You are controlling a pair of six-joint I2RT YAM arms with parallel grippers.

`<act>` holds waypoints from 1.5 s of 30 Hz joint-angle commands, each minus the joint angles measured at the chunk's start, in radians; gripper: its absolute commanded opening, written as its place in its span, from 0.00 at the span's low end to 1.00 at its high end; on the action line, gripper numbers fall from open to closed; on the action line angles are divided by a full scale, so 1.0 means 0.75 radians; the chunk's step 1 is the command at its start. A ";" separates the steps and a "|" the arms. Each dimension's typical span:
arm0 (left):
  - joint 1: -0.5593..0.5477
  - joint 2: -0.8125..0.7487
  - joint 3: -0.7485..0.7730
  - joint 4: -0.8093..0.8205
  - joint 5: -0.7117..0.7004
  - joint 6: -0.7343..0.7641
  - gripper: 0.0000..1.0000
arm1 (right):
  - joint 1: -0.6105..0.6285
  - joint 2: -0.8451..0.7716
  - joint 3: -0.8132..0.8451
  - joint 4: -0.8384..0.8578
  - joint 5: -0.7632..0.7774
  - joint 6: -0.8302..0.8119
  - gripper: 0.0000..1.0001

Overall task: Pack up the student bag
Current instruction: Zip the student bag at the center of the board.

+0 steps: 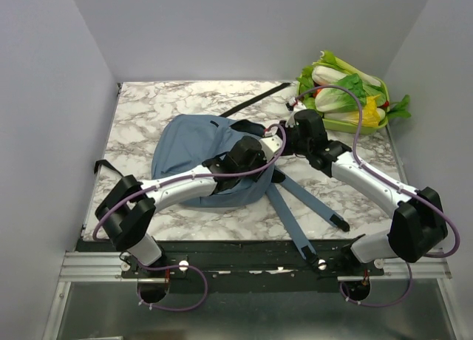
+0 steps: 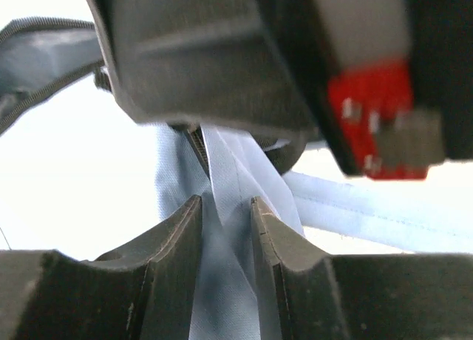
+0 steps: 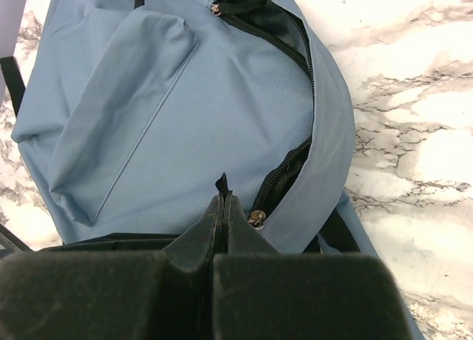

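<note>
A white table (image 1: 148,111) with grey marble veining carries everything. The student bag (image 1: 192,140), dusty blue, lies on it left of centre, and its two shoulder straps (image 1: 288,218) trail across the surface toward the near edge. At the far right corner sits a green tray (image 1: 346,126) heaped with leafy vegetables (image 1: 336,100). A black strip (image 1: 259,100) lies slantwise near the far edge.

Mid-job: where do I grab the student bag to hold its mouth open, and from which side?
Pinch the fabric lip along the open zipper of the student bag, coming down from above on the strap side. The bag lies flat with the slit facing up, so that edge is probably the thinnest fold to pinch.
</note>
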 commanded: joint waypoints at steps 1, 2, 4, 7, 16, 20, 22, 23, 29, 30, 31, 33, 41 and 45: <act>-0.015 -0.094 -0.102 -0.027 0.015 0.001 0.43 | -0.005 0.013 0.023 0.041 -0.049 0.000 0.01; -0.017 -0.100 -0.112 -0.021 0.009 0.003 0.43 | -0.007 0.019 0.027 0.041 -0.045 0.002 0.01; -0.019 -0.113 -0.140 0.008 0.011 0.020 0.43 | -0.005 0.021 0.029 0.043 -0.049 0.011 0.01; -0.023 -0.117 -0.155 0.051 0.023 0.052 0.21 | -0.007 0.021 0.037 0.043 -0.045 0.019 0.01; -0.085 -0.198 -0.108 -0.055 0.377 0.253 0.00 | -0.037 0.070 0.080 0.029 -0.006 -0.018 0.01; -0.130 -0.260 -0.083 -0.217 0.587 0.359 0.00 | -0.074 0.129 0.137 0.027 0.016 -0.057 0.01; -0.158 -0.293 -0.065 -0.319 0.637 0.414 0.00 | -0.080 0.180 0.176 0.021 0.020 -0.085 0.01; -0.167 -0.305 -0.061 -0.348 0.647 0.435 0.00 | -0.080 0.197 0.215 0.010 0.035 -0.094 0.01; -0.199 -0.407 -0.020 -0.589 0.758 0.627 0.00 | -0.082 0.350 0.338 -0.026 0.047 -0.132 0.01; -0.199 -0.419 -0.016 -0.648 0.770 0.641 0.00 | -0.082 0.364 0.372 -0.033 0.041 -0.137 0.01; -0.199 -0.448 -0.016 -0.677 0.802 0.676 0.00 | -0.082 0.381 0.387 -0.035 0.037 -0.139 0.01; -0.203 -0.479 -0.016 -0.785 0.841 0.727 0.00 | -0.082 0.432 0.440 -0.049 0.027 -0.143 0.01; -0.228 -0.608 0.003 -1.044 0.793 0.908 0.00 | -0.080 0.535 0.579 -0.192 0.041 -0.165 0.01; -0.216 -0.667 -0.132 -0.775 0.630 0.667 0.05 | -0.078 0.379 0.379 -0.094 -0.073 -0.112 0.01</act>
